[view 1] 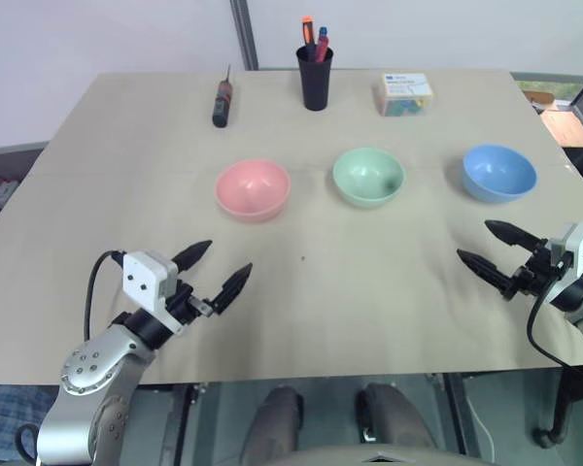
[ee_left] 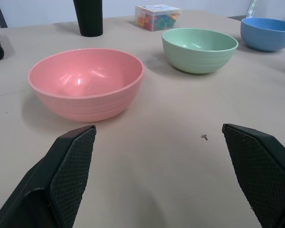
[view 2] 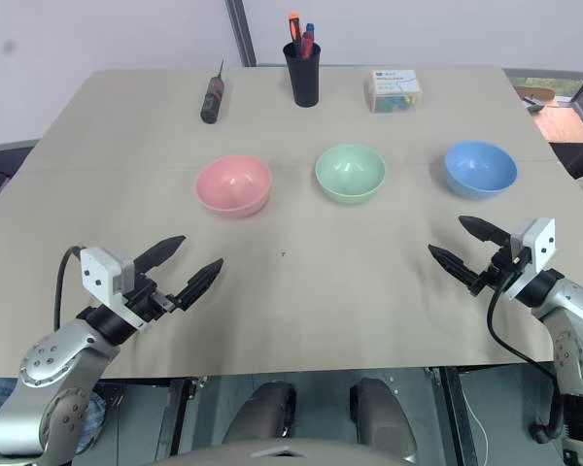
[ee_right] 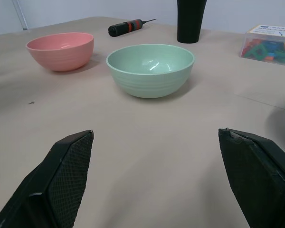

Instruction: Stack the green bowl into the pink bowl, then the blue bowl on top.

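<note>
On the beige surface [view 1: 301, 291] three bowls stand in one row, each one separate and upright. The pink bowl [view 1: 253, 189] is on the left, the green bowl [view 1: 368, 177] is in the middle, and the blue bowl [view 1: 499, 173] is on the right. No bowl touches another one, and nothing is inside them.

My left hand [view 1: 221, 269] hovers over the near part of the surface, in front of the pink bowl and well apart from it. Its two black fingers are spread wide and hold nothing. My right hand [view 1: 485, 248] is on the right side, in front of the blue bowl and near it, but not touching. Its fingers are also spread wide and empty.

At the far edge I see a screwdriver [view 1: 222, 102] lying flat, a black cup [view 1: 315, 78] with pens in it, and a small clear box [view 1: 404, 94] with colourful pieces inside.
</note>
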`<action>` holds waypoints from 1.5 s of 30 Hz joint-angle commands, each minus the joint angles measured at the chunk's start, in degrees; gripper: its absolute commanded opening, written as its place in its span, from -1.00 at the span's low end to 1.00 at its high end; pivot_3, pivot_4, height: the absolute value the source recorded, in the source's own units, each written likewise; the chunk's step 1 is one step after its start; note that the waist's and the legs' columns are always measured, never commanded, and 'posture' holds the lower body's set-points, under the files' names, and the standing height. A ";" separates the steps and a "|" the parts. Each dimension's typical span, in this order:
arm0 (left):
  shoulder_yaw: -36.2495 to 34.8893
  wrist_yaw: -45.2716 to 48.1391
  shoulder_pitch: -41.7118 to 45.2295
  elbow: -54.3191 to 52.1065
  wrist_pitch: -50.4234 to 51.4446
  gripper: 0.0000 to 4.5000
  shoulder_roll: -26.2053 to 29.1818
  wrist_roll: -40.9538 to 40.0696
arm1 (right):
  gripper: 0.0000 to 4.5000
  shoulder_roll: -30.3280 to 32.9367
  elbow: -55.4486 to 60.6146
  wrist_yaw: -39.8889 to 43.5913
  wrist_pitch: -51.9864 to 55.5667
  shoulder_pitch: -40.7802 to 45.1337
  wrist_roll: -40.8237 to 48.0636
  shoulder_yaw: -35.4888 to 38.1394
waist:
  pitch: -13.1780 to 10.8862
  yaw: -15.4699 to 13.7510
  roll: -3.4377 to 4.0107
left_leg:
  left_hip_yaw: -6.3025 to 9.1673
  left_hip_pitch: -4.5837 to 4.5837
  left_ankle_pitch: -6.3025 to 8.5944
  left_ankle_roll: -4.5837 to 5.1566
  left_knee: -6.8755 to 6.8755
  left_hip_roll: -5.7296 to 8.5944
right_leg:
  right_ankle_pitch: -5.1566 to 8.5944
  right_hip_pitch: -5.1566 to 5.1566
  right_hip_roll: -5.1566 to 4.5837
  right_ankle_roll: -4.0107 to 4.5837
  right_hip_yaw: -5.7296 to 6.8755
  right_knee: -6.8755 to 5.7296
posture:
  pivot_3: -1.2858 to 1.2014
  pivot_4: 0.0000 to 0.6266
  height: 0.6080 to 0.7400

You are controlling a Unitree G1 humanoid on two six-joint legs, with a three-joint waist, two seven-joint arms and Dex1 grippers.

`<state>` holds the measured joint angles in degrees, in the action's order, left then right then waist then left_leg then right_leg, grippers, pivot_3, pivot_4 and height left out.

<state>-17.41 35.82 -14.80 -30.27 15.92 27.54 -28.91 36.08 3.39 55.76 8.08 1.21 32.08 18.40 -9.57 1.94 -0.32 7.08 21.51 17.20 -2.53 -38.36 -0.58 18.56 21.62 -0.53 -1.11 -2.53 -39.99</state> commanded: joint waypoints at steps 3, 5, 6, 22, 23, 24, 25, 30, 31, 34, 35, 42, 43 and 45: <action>-0.13 0.78 -0.07 -0.59 -2.23 1.00 -0.21 -0.31 | 0.96 0.52 2.29 0.32 -0.74 -0.56 0.54 1.25 | 0.00 0.00 0.00 | 0.00 0.00 0.00 0.00 0.00 0.00 | 0.00 0.00 0.00 0.00 0.00 0.00 | 0.03 -0.52 1.00; 0.33 1.02 -0.42 -0.51 -2.79 1.00 -0.45 0.12 | 0.96 0.39 2.48 0.43 -0.89 -0.87 0.44 1.08 | 0.00 -0.01 0.00 | 0.00 0.00 0.00 0.00 0.00 0.00 | 0.00 0.00 0.00 0.00 0.00 0.00 | 0.03 -0.52 1.00; 0.48 1.08 -0.51 -0.45 -2.97 1.00 -0.54 0.27 | 0.96 0.37 2.46 0.46 -0.96 -0.92 0.38 1.04 | 0.00 -0.01 0.00 | 0.00 0.00 0.00 0.00 0.00 0.00 | 0.00 0.00 0.00 0.00 0.00 0.00 | 0.03 -0.52 1.00; 0.94 1.09 -0.49 0.41 -4.19 1.00 -0.44 0.30 | 0.96 0.45 2.42 0.53 -1.27 -1.10 -0.10 0.84 | 0.00 0.00 0.00 | 0.00 -0.01 0.00 0.00 -0.01 0.00 | 0.00 -0.01 0.00 0.00 0.00 -0.01 | 0.03 -0.52 1.00; 1.04 1.03 -0.42 0.48 -4.23 1.00 -0.47 0.37 | 0.96 0.44 2.43 0.49 -1.23 -0.99 -0.12 0.78 | 0.00 0.00 0.00 | 0.00 -0.01 0.00 0.00 -0.01 0.00 | 0.00 -0.01 0.00 0.00 0.01 -0.01 | 0.03 -0.52 1.00; 1.13 0.99 -0.36 0.53 -4.27 1.00 -0.49 0.44 | 0.96 0.46 2.49 0.52 -1.21 -0.88 -0.17 0.65 | 0.00 0.00 0.00 | 0.00 -0.01 0.00 0.00 -0.01 0.00 | 0.00 -0.01 0.00 0.00 0.01 -0.01 | 0.03 -0.52 1.00; 1.16 0.98 -0.32 0.59 -4.29 1.00 -0.51 0.44 | 0.96 0.51 2.58 0.62 -1.21 -0.78 -0.23 0.48 | 0.00 0.00 0.00 | 0.00 -0.01 0.00 0.00 -0.01 0.00 | 0.00 -0.01 0.00 0.00 0.01 -0.01 | 0.03 -0.52 1.00; 1.64 1.04 -0.08 1.12 -4.52 1.00 -0.69 0.64 | 0.96 0.75 2.88 1.08 -1.23 -0.41 -0.63 -0.35 | 0.00 0.00 0.00 | 0.00 -0.01 0.00 0.00 -0.01 0.00 | 0.00 -0.01 0.01 0.00 0.01 -0.02 | 0.03 -0.52 1.00; 1.77 1.02 0.07 1.29 -4.52 1.00 -0.76 0.64 | 0.96 0.76 3.03 1.09 -1.18 -0.39 -0.67 -0.51 | 0.00 0.00 0.00 | 0.00 -0.01 0.00 0.00 -0.01 0.00 | 0.00 -0.01 0.01 0.00 0.01 -0.02 | 0.03 -0.52 1.00; 2.04 0.37 0.64 1.70 -3.78 1.00 -0.73 0.77 | 0.96 0.81 3.56 1.02 -0.87 -0.37 -0.54 -0.65 | 0.00 -0.01 0.00 | 0.00 -0.01 0.00 0.00 -0.02 0.00 | 0.00 -0.01 0.00 0.00 0.01 -0.02 | 0.03 -0.52 1.00; 2.33 -0.59 1.04 2.09 -3.93 1.00 -0.58 2.33 | 0.96 0.82 3.83 0.98 -0.71 -0.28 -0.35 -0.67 | 0.00 -0.01 0.00 | 0.00 -0.01 0.00 0.00 -0.02 0.00 | 0.00 -0.01 0.01 0.00 0.01 -0.03 | 0.03 -0.52 1.00; 8.38 -9.42 7.99 1.37 6.21 1.00 1.73 11.21 | 0.96 1.93 9.38 5.56 -0.28 -1.01 1.33 -3.25 | 0.00 -0.09 0.00 | 0.05 -0.03 0.00 0.01 -0.05 0.03 | 0.00 -0.06 0.03 0.00 0.07 -0.04 | 0.03 -0.52 1.00; 9.58 -9.53 8.95 0.78 5.96 1.00 2.33 12.93 | 0.96 1.60 10.90 4.77 0.73 -0.63 2.05 -3.42 | 0.00 -0.09 0.00 | 0.06 -0.04 0.00 0.01 -0.05 0.03 | 0.00 -0.07 0.03 0.00 0.08 -0.04 | 0.03 -0.52 1.00; 11.84 -10.79 11.33 -0.15 6.72 1.00 3.78 16.94 | 0.96 1.28 13.87 3.26 2.96 0.12 3.74 -3.68 | 0.00 -0.06 0.01 | 0.08 -0.03 0.00 0.00 -0.05 0.03 | 0.00 -0.07 0.03 0.00 0.08 -0.05 | 0.03 -0.52 1.00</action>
<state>-7.01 26.33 -5.03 -27.42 22.47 29.95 -15.62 37.43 13.02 60.13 9.64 0.44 33.26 14.14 -9.57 1.88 -0.31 7.14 21.48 17.19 -2.53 -38.40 -0.55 18.56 21.56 -0.50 -1.12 -2.46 -40.04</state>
